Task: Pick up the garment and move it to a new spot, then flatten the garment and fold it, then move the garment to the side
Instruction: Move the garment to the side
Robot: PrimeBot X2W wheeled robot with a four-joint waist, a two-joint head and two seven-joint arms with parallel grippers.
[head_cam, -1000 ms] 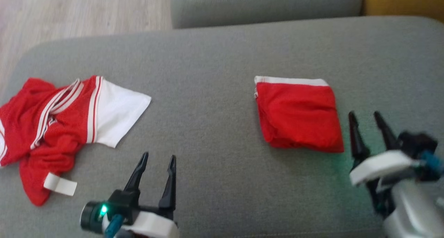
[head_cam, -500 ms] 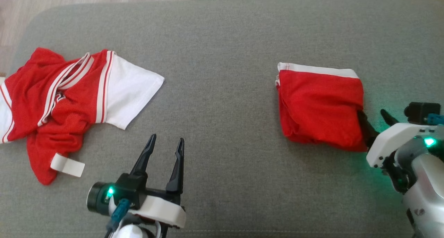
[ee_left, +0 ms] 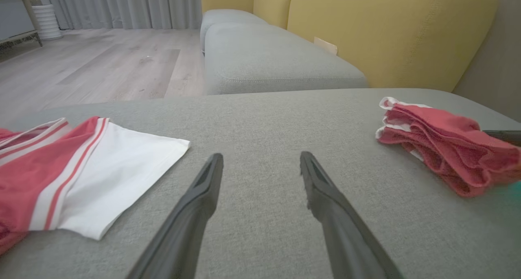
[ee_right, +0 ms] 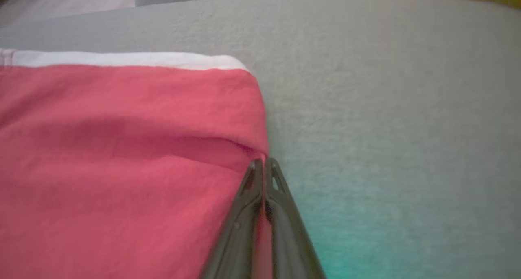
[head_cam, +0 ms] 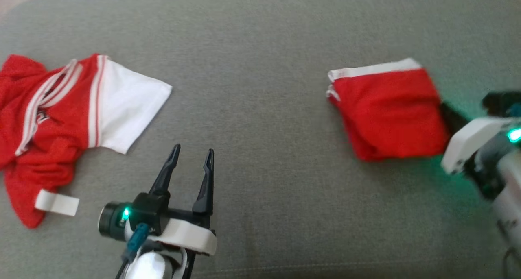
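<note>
seat cushion (head_cam: 260, 214) of grey fabric is carrying everything. a crumpled red and white shirt (head_cam: 61, 120) is sprawling at its far left, unfolded and untouched; whether it is belonging to this job i cannot tell. on the right part the folded garment (head_cam: 386, 112), red with a white band, is lying as a compact square, so the picking up, flattening and folding are looking done. the right claw (ee_right: 262, 162) is pressing its fingers together on the square's right edge, pinching red cloth between them, which is reading as the start of the last step, shifting it aside. the left claw (head_cam: 192, 149) is hovering spread wide over bare cushion near the middle, holding nothing.

the shirt is running off the head view's left edge, so its full shape is staying unknown. that view is smearing around the right arm, hiding the fingertips. how many layers are being pinched i cannot tell. a small white tab (head_cam: 57, 202) by the shirt's hem is showing too soft to identify.
</note>
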